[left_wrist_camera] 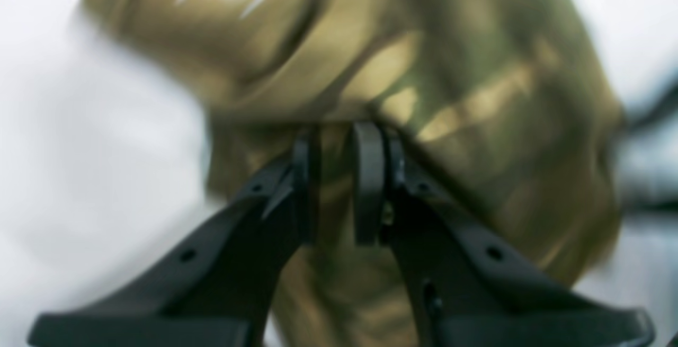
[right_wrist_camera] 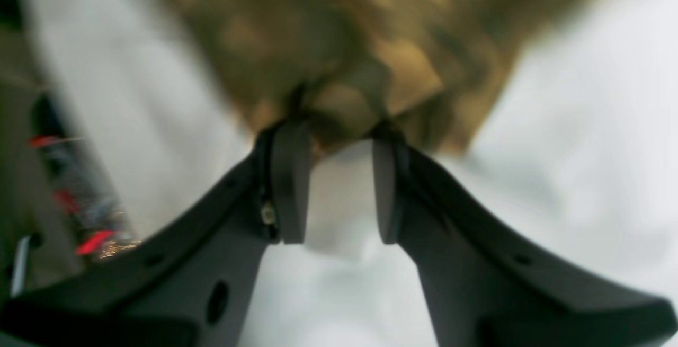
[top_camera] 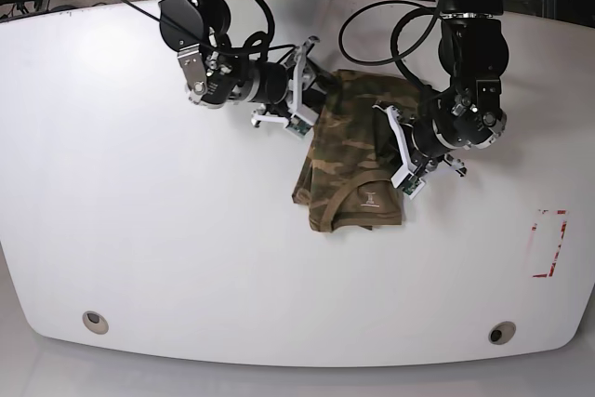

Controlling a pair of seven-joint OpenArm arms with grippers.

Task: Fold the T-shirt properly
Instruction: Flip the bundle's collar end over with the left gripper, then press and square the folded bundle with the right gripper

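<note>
Camouflage cloth shows in both wrist views: your T-shirt [top_camera: 354,154] lies bunched in a narrow strip near the middle of the white table [top_camera: 139,230], its tan neck band toward the near edge. Your left gripper [left_wrist_camera: 339,140] has its jaws drawn close with shirt fabric pinched between them. Your right gripper [right_wrist_camera: 336,135] has its jaws partly apart, tips at the shirt's edge; you cannot tell whether cloth is caught there.

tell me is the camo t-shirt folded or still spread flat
Folded. The T-shirt lies as a narrow strip on the white table, sleeves tucked, neck band showing at its near end.
</note>
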